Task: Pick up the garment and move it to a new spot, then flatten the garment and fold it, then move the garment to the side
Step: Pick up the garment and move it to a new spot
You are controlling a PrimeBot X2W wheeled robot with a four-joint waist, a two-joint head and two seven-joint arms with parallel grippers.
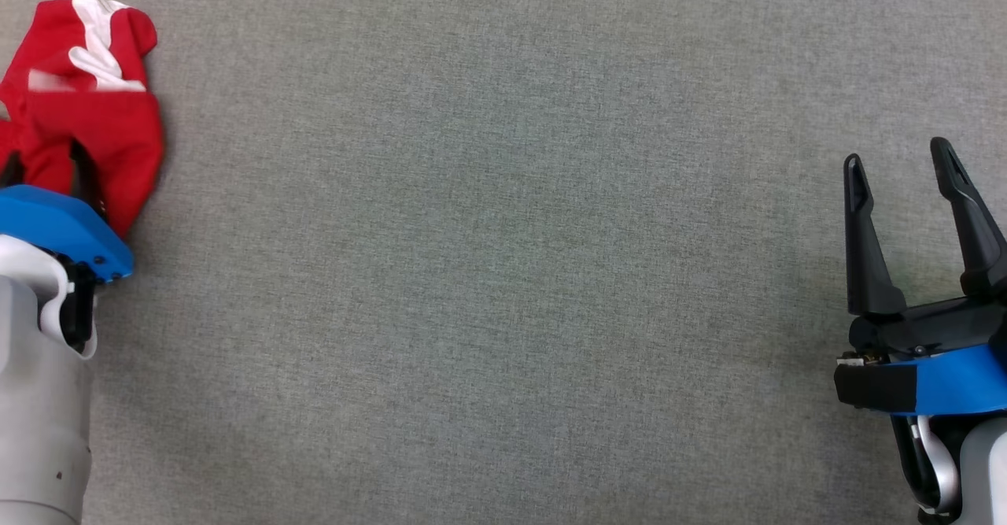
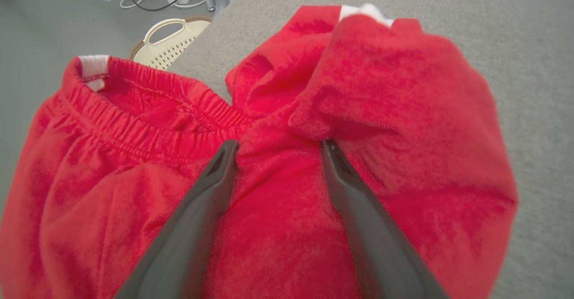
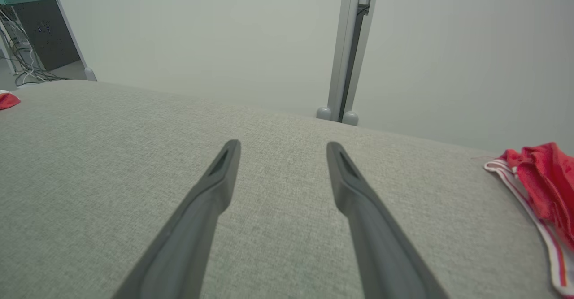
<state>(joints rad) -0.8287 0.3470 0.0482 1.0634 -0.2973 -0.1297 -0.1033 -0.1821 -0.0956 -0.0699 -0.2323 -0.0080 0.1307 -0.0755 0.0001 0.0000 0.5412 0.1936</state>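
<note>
fingers (image 2: 197, 209) of the left gripper (image 2: 278, 144) stand spread, released, their tips pushed against the red shorts (image 2: 403, 110), a bunched fold between them. the shorts lie crumpled at the upper left of the head view on the grey cloth-covered table (image 1: 503, 273). lower right, the right gripper (image 1: 898, 159) is splayed and empty over the table. beyond the table edge sits a cream basket (image 2: 168, 43).
</note>
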